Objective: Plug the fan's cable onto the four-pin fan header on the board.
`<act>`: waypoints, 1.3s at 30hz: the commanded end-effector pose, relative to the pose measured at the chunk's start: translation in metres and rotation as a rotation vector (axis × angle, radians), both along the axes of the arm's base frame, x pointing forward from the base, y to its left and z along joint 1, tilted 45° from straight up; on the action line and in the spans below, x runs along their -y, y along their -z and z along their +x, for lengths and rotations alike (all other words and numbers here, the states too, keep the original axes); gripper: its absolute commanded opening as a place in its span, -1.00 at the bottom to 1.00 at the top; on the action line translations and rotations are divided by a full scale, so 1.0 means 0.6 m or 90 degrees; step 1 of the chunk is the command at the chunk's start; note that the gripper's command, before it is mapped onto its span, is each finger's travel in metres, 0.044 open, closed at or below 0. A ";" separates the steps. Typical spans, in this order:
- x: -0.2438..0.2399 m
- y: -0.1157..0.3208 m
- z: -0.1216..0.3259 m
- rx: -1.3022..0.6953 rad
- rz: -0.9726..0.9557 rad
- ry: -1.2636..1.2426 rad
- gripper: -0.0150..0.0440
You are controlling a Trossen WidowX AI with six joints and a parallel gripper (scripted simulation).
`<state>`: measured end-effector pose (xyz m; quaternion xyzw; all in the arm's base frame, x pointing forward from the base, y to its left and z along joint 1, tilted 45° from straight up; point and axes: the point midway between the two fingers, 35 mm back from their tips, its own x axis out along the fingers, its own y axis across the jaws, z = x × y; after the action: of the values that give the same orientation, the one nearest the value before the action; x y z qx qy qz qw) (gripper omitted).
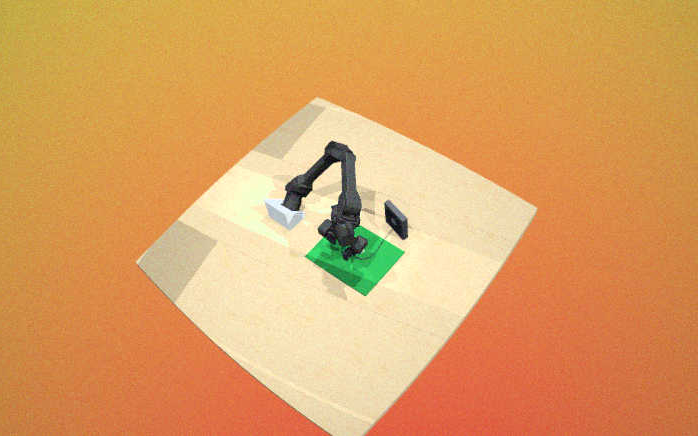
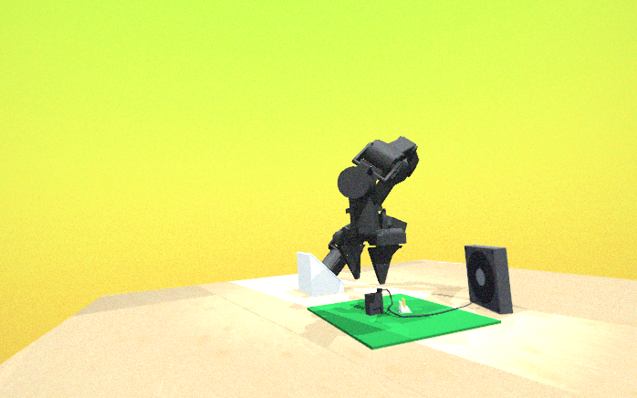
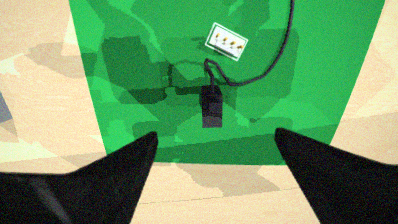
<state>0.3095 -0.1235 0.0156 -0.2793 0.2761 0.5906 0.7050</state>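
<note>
The black plug (image 2: 373, 304) (image 3: 212, 112) stands on the green board (image 2: 385, 339) (image 3: 320, 107) (image 1: 387, 259), beside the white four-pin header (image 2: 403, 310) (image 3: 226, 41), not on it. The header's pins show bare. The plug's thin cable (image 2: 432, 315) (image 3: 286, 45) loops from its top and runs to the black fan (image 1: 395, 219) (image 2: 489, 279). My gripper (image 2: 370, 280) (image 3: 215, 135) is open and empty. Its fingertips hang above the plug, touching neither plug nor board. In the wrist view the plug lies ahead of the gap between the fingertips. In the top view the arm hides the plug and most of the header.
The fan stands upright on the wooden table (image 1: 297, 319) (image 2: 212, 346), off the board's edge. A pale wedge-shaped block (image 1: 281, 215) (image 2: 313, 277) stands at the arm's base. The cable crosses the board between the header and the fan.
</note>
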 end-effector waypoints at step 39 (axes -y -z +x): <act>-0.059 0.061 0.013 0.002 0.001 0.000 0.82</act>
<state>0.3171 -0.0877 -0.0208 -0.2792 0.2747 0.5907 0.7055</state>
